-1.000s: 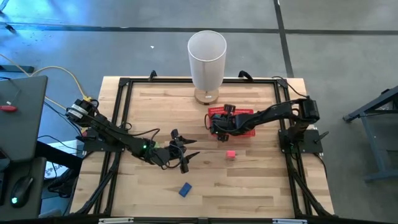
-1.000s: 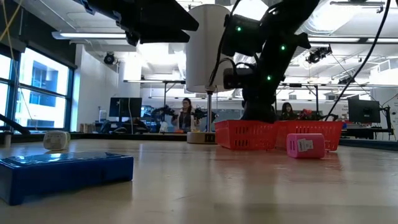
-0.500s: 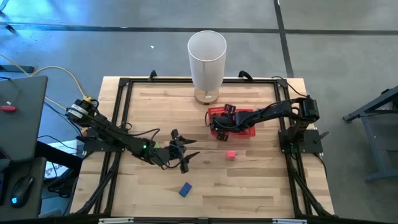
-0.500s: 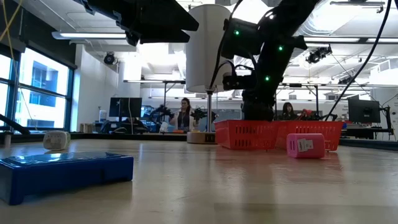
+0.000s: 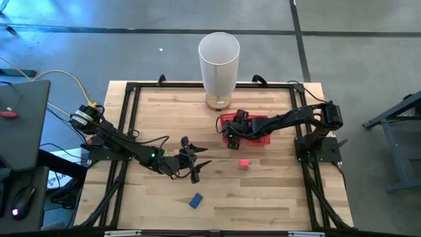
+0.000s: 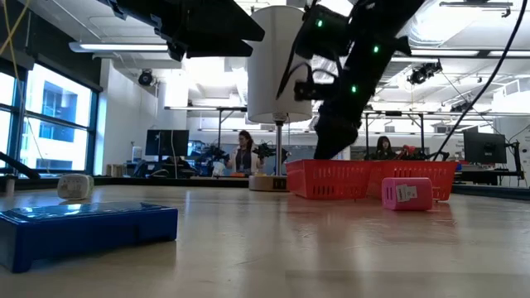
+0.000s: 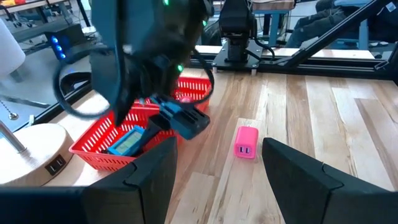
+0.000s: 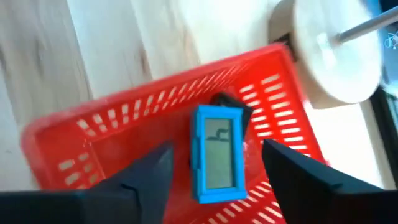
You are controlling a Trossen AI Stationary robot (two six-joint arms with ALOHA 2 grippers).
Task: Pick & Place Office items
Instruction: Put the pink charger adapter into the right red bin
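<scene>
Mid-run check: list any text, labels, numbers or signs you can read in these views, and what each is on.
No text reads clearly anywhere.
Blue item in the red tray: pale screen with a dark mark, not readable.
Pink item: white label, print too small to read.
Blue block: no marking visible.

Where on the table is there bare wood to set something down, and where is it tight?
Free: the strip between the blue piece and the pink piece, and the near right corner beyond the pink one. Crowded: around the red tray, where the right gripper hangs beside the white cylinder, and mid-left, where the left gripper waits.
</scene>
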